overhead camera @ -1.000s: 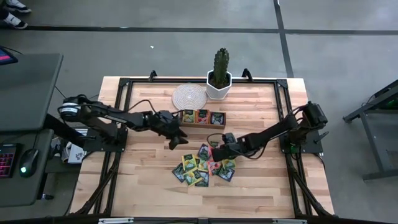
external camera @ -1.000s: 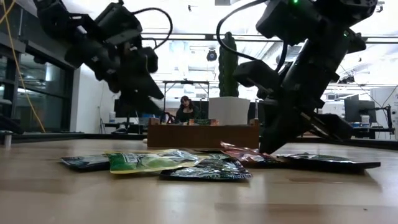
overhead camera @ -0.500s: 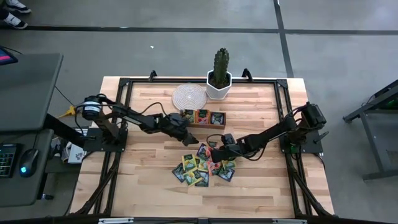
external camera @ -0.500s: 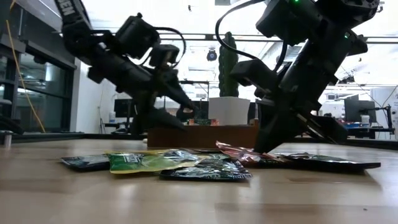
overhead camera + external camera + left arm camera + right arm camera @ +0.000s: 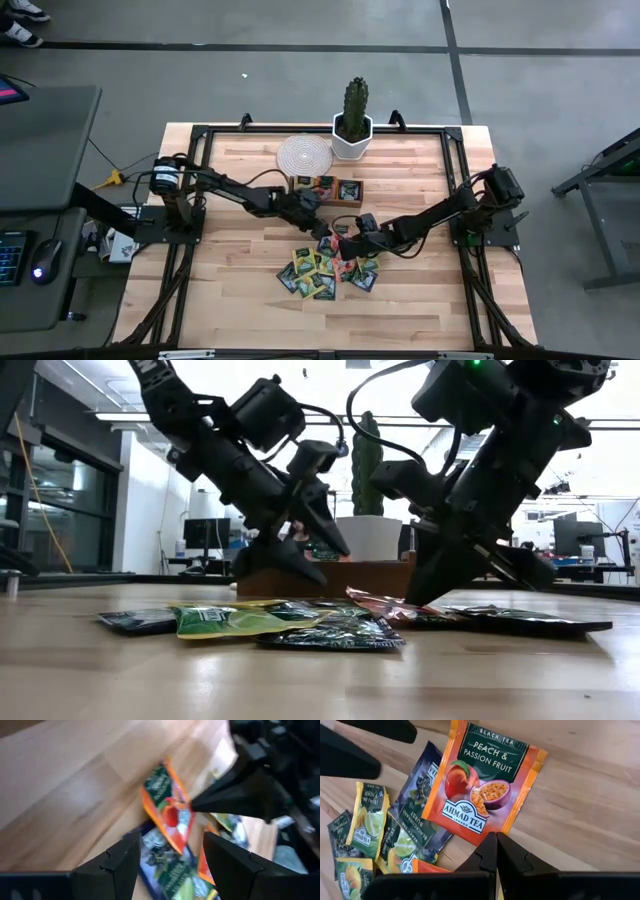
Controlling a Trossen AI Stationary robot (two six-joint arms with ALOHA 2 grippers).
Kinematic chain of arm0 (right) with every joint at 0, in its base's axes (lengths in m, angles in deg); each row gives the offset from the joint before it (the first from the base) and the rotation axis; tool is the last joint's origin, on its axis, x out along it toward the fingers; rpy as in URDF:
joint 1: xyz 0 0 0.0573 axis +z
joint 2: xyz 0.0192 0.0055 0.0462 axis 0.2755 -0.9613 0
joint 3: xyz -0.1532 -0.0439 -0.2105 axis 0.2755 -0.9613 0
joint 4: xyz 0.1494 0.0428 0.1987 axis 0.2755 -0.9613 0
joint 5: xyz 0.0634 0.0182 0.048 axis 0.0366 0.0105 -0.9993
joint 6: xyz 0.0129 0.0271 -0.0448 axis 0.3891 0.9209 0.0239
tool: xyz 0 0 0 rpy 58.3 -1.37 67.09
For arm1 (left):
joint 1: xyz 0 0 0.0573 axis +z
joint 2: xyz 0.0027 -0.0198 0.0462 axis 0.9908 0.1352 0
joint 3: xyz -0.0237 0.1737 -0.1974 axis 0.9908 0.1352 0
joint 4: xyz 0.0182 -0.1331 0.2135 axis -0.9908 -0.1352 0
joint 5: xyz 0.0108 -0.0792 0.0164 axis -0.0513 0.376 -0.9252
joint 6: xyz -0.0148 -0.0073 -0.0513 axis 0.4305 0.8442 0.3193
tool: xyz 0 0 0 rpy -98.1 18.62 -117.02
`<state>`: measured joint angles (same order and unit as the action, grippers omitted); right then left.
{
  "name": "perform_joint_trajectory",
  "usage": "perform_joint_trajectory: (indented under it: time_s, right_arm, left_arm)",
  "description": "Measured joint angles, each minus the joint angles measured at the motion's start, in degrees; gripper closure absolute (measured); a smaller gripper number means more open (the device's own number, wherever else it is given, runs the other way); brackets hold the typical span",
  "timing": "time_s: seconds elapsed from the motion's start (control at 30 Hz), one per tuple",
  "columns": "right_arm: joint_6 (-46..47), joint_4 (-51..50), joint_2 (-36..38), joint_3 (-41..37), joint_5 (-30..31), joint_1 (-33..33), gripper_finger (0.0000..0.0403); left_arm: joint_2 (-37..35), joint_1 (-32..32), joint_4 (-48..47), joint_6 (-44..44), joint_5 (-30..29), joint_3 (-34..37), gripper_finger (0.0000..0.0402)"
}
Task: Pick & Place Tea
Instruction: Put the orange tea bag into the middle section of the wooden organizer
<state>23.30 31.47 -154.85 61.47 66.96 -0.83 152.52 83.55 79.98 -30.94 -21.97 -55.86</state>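
Both hands meet over the tea pile at mid-counter.

The right hand [image 5: 496, 851] is pressed together, its tips at the edge of an orange peach-and-passion-fruit packet [image 5: 482, 785] on the tea pile [image 5: 327, 265]. The left hand [image 5: 167, 855], fingers spread, hovers just beside that packet, between the pile and the wooden tray [image 5: 325, 189] nearer the counter's far edge.

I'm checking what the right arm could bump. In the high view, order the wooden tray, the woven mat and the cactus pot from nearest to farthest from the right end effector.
From the right end effector, shut over the tea packets:
1. Wooden tray, just behind it, toward the back of the table.
2. Woven mat, at the back, off toward the left arm's side.
3. Cactus pot, at the back edge, about straight behind; only a little farther than the mat.
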Motion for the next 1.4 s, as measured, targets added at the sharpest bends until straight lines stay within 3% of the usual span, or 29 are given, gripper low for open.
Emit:
perform_joint_trajectory:
  time_s: [0.4, 0.67, 1.17, 1.3, 1.4]
  right_arm:
    - [-1.77, 2.7, -0.06, -0.07, 0.18, -0.02, 0.0403]
    - [-2.8, 4.66, -0.14, -0.11, 0.32, -0.13, 0.0403]
    - [-3.69, 6.05, -0.14, -0.07, 1.09, -0.2, 0.0403]
    - [-3.84, 6.1, -0.12, -0.04, 0.9, -0.17, 0.0403]
    - [-3.84, 6.1, -0.08, -0.04, 0.88, -0.17, 0.0403]
  left_arm:
    - [0.01, 0.06, -5.99, 4.33, -8.26, -1.05, 0.019]
    - [0.16, -0.29, -6.05, 5.77, -8.61, -1.06, 0.019]
    - [6.1, -2.44, 3.13, 10.57, -7.78, -1.55, 0.0191]
    - [6.31, -2.44, 5.11, 10.21, -7.39, -1.47, 0.0216]
    - [6.31, -2.44, 5.14, 9.48, -6.81, -1.48, 0.0263]
